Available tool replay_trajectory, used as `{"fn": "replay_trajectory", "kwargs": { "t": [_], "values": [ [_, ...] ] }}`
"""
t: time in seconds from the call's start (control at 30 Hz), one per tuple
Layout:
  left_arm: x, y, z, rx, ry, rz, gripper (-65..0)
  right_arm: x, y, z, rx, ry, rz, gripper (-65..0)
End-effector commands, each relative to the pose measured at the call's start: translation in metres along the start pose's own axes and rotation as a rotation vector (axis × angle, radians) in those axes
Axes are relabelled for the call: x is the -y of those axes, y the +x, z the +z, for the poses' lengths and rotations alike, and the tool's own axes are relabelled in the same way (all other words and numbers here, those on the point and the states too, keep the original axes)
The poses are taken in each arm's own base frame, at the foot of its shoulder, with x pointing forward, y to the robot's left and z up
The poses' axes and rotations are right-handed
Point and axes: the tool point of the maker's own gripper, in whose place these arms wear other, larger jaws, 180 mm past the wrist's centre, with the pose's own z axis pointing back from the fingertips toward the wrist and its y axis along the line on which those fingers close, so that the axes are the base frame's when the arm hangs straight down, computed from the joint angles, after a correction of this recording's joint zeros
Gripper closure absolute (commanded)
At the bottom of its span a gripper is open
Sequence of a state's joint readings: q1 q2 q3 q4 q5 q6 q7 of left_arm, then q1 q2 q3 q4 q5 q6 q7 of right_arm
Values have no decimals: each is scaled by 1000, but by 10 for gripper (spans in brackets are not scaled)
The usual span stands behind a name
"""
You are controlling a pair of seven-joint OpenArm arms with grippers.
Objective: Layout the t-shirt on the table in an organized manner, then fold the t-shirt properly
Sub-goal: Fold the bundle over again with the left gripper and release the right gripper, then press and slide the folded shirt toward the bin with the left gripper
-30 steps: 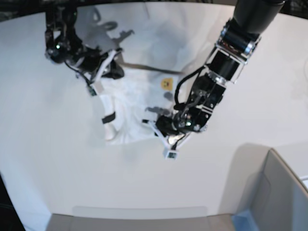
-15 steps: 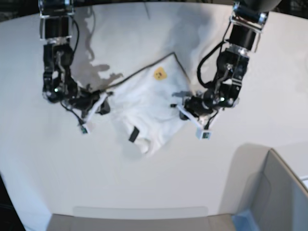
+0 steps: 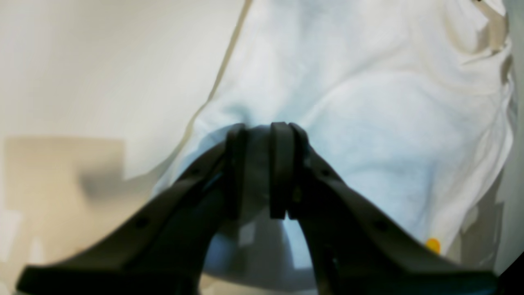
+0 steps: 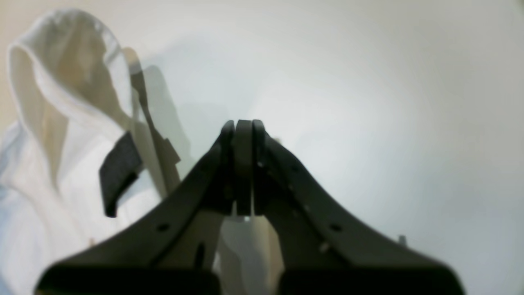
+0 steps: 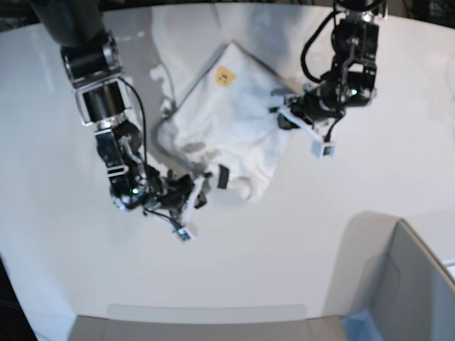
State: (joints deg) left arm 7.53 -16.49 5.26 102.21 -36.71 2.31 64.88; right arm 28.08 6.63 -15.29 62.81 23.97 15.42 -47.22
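1. Base view, left side: one right arm reaches down over the table point(image 5: 64, 234). Its right gripper point(image 5: 193, 190) sits low by the lower-left edge of the t-shirt point(image 5: 227, 128), just beside the shirt's black tag point(image 5: 222, 177).
2. Right wrist view: right gripper point(image 4: 241, 172) jaws pressed flat together, clenched. Whether any cloth is pinched between them I can't tell. One black tag point(image 4: 118, 172) and the collar loop lie to its left, with bare table point(image 4: 389, 102) to its right.
3. Base view, centre: one t-shirt, white, bunched and creased, lying on the table between the two arms. One small yellow-orange print patch point(image 5: 225, 76) shows near its top corner.
4. Base view, right side: one left arm comes in from the top. Its left gripper point(image 5: 284, 117) is at the shirt's right edge.
5. Left wrist view: left gripper point(image 3: 262, 172) jaws part open over the t-shirt point(image 3: 368, 102), cloth visible beyond the pads; one orange spot point(image 3: 433, 245) near the hem.
6. Base view, lower right corner: one grey bin point(image 5: 416, 291), well apart from the shirt.
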Motion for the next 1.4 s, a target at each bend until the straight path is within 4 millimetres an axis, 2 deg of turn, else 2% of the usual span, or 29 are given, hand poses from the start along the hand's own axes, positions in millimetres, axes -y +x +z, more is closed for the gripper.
{"fn": "replay_trajectory", "kwargs": {
  "t": [0.0,0.1,0.17,0.27,0.4,0.47,0.53,0.63,0.77,0.87,0.97,1.03,1.1,1.23,1.3,1.37],
  "values": [
    [-11,25,13,80,37,0,-101,0,35,12,96,-9,26,0],
    [-10,49,34,175,36,-2,-101,-5,56,32,188,-32,32,0],
    [4,60,46,222,9,-40,-101,6,64,54,258,-87,-12,0],
    [40,71,55,268,-61,-119,-101,28,67,94,363,-176,-85,0],
    [95,49,41,195,-177,-248,-101,60,52,147,458,-300,-158,0],
    [127,22,34,127,-249,-330,-84,76,31,169,468,-365,-190,0],
    [152,-7,30,62,-312,-400,-43,88,8,183,459,-413,-229,0],
    [172,-16,28,56,-358,-452,0,101,-27,194,419,-467,-277,0],
    [170,-39,9,-14,-349,-467,0,107,-65,198,354,-502,-315,0],
    [156,-41,-14,-20,-307,-431,0,109,-86,201,313,-519,-329,0],
    [147,-27,-35,23,-269,-403,0,110,-92,202,303,-525,-337,0],
    [133,-22,-51,23,-228,-389,0,109,-92,202,301,-525,-337,0],
    [132,-14,-61,37,-214,-369,0,109,-94,201,298,-523,-338,0],
    [115,12,-74,73,-165,-254,0,107,-93,201,296,-519,-334,0],
    [97,30,-77,97,-128,-186,0,106,-92,202,300,-518,-330,0],
    [81,34,-79,95,-95,-153,0,104,-89,203,305,-517,-323,0]
  ]
}}
